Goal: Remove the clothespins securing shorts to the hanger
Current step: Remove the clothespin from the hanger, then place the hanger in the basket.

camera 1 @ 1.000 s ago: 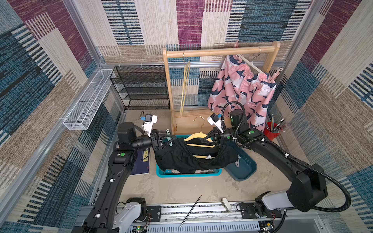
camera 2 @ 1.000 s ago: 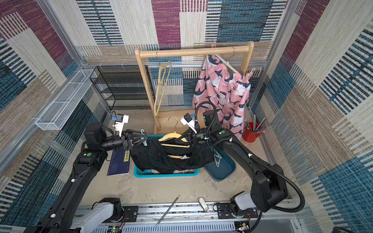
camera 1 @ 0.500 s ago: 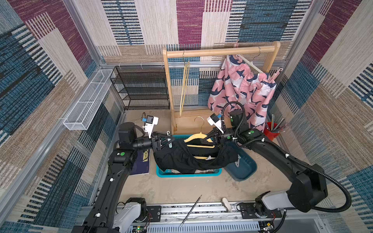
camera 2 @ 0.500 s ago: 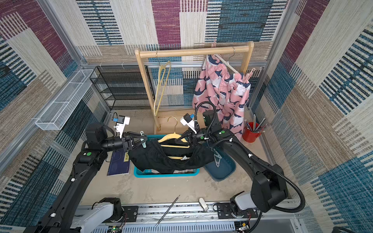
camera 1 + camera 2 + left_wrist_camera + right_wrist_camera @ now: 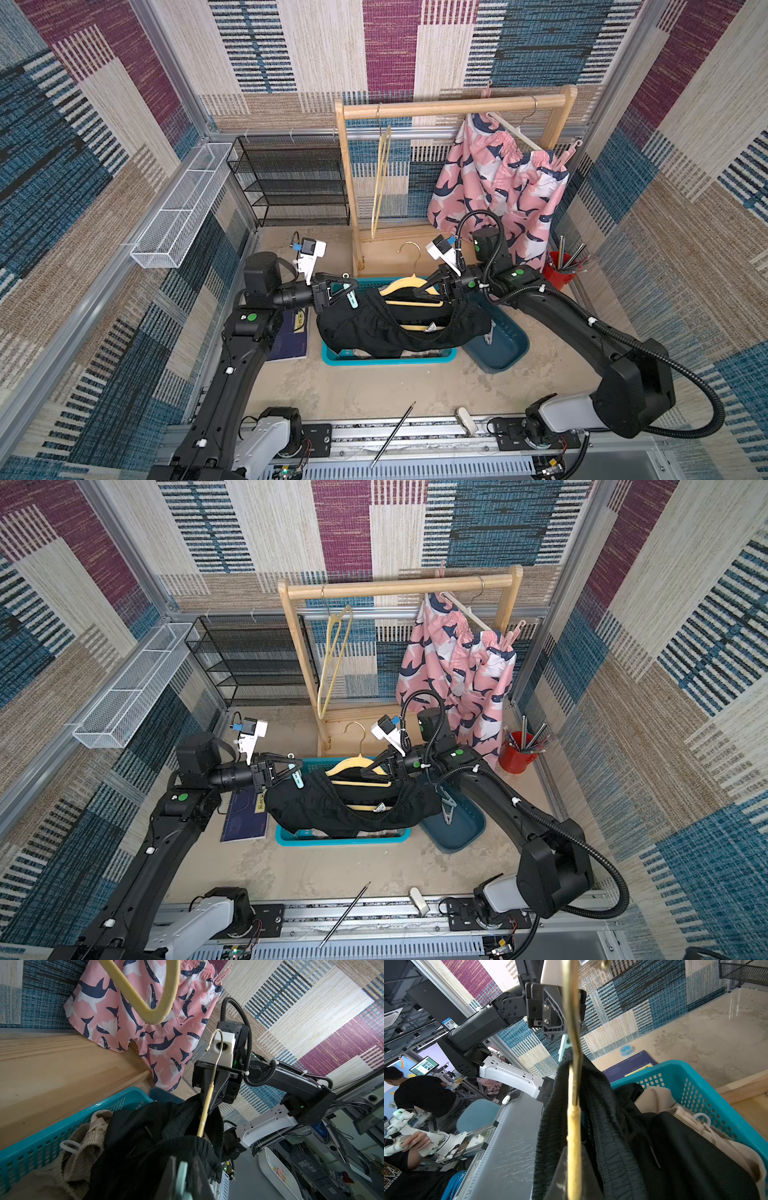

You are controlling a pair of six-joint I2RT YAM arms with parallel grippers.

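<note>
Black shorts (image 5: 374, 328) hang on a yellow hanger (image 5: 405, 284) above the teal basket (image 5: 386, 358). At the hanger's left end my left gripper (image 5: 353, 291) is shut on a mint-teal clothespin (image 5: 352, 300); in the left wrist view the clothespin (image 5: 182, 1178) sits pinched between the dark fingers against the waistband. My right gripper (image 5: 419, 293) is shut on the hanger's right shoulder, and the right wrist view shows the hanger (image 5: 574, 1147) running between its jaws. Pink shark-print shorts (image 5: 494, 187) hang on the wooden rack, with a pink clothespin (image 5: 571, 149) at their right end.
Beige shorts (image 5: 87, 1147) lie in the teal basket. A dark blue tray (image 5: 498, 349) sits right of it, a red pencil cup (image 5: 559, 272) beyond. An empty yellow hanger (image 5: 382, 178) hangs on the rack; a black wire shelf (image 5: 291, 183) stands at the back left.
My left gripper has closed from wide open onto the mint-teal clothespin at the hanger's left end. The right arm and the hanger have stayed put.
</note>
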